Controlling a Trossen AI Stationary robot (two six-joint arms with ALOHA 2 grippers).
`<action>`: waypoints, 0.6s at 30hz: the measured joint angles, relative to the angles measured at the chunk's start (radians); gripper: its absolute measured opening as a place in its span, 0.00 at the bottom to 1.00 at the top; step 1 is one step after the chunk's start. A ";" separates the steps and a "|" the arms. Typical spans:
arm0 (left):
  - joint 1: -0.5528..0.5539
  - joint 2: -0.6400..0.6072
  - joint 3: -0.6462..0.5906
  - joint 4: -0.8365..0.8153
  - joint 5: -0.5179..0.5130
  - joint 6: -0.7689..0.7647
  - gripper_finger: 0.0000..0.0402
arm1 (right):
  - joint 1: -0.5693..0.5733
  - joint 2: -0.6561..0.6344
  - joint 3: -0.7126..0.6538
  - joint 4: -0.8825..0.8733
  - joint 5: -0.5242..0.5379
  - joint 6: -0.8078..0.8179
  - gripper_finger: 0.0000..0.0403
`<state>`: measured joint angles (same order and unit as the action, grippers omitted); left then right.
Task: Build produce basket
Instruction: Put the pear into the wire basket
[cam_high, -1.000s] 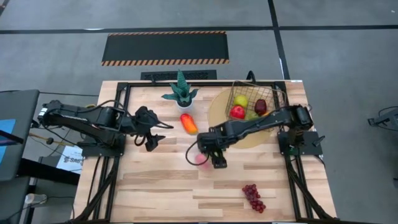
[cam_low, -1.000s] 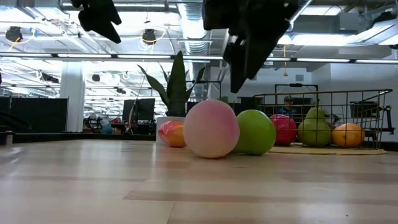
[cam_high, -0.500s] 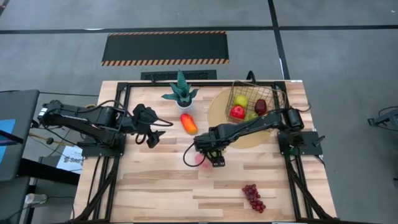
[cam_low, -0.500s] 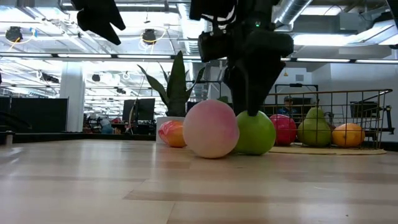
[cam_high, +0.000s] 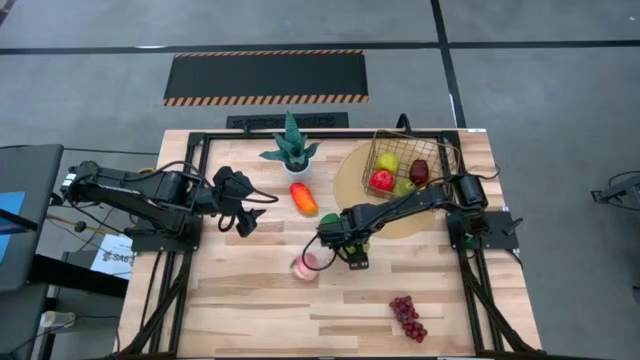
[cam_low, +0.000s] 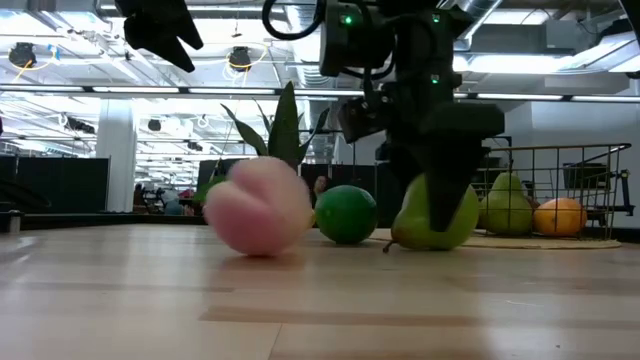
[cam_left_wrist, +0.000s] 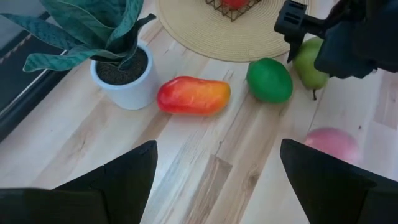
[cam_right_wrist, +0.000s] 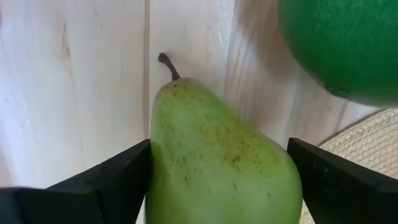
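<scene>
I see the counter (cam_high: 250, 300) with the basket (cam_high: 415, 160) on its round mat (cam_high: 350, 180), fruit inside. My right end effector (cam_low: 440, 215) sits low, fingers spread around the pear (cam_right_wrist: 217, 162), not clamped. My left end effector (cam_high: 245, 203) hovers partly parted, empty. The peach (cam_low: 262, 207) lies nearby, the green lime (cam_low: 345, 213) behind.

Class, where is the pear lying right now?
In the right wrist view the pear lies on the wood between the right pincer's open fingers, beside the green lime and the mat's edge.
</scene>
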<state>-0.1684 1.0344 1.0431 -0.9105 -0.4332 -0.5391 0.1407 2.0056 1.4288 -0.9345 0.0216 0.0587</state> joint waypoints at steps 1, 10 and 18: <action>0.000 0.000 0.000 0.000 0.000 -0.001 0.81 | 0.002 0.000 0.000 0.004 0.000 0.000 0.91; 0.000 0.000 0.000 -0.001 0.005 -0.007 0.81 | 0.003 0.000 0.001 -0.038 0.000 -0.004 0.76; 0.000 0.000 0.000 -0.020 0.063 -0.029 0.81 | -0.011 -0.136 -0.001 -0.041 -0.022 -0.002 0.79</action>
<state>-0.1684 1.0344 1.0431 -0.9300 -0.3702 -0.5680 0.1301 1.8696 1.4281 -0.9760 -0.0008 0.0565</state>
